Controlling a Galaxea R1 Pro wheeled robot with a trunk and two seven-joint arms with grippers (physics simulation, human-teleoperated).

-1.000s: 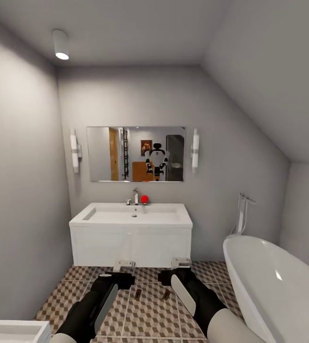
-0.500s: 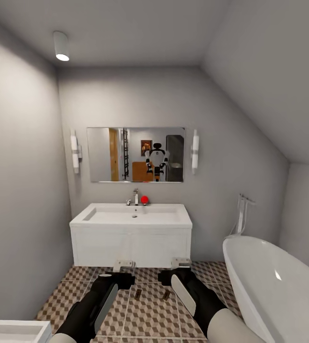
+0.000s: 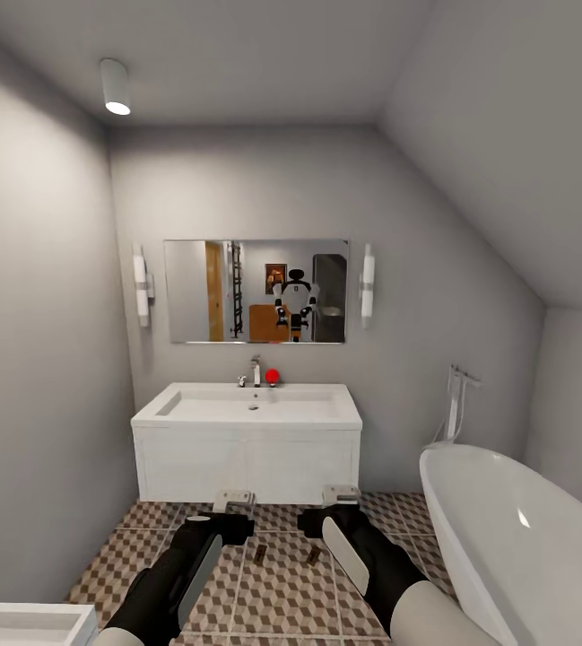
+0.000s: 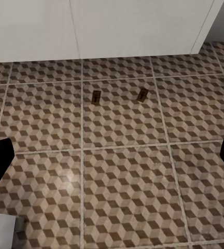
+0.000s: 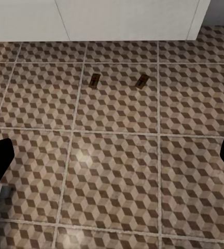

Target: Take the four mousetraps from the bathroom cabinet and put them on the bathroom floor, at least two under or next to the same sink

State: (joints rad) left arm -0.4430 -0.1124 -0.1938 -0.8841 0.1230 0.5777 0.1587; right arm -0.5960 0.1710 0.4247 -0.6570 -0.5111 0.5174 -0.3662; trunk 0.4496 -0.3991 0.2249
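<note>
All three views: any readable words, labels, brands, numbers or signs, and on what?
None can be read.
The two mousetraps on the bathroom floor are too small to show any print.
The framed picture reflected in the mirror is too blurred to tell.
The sink unit and bathtub look plain.

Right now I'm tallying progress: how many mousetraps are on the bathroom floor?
2. One mousetrap and a second mousetrap lie side by side, apart, on the bathroom floor before the sink cabinet. Others may be hidden.
</note>
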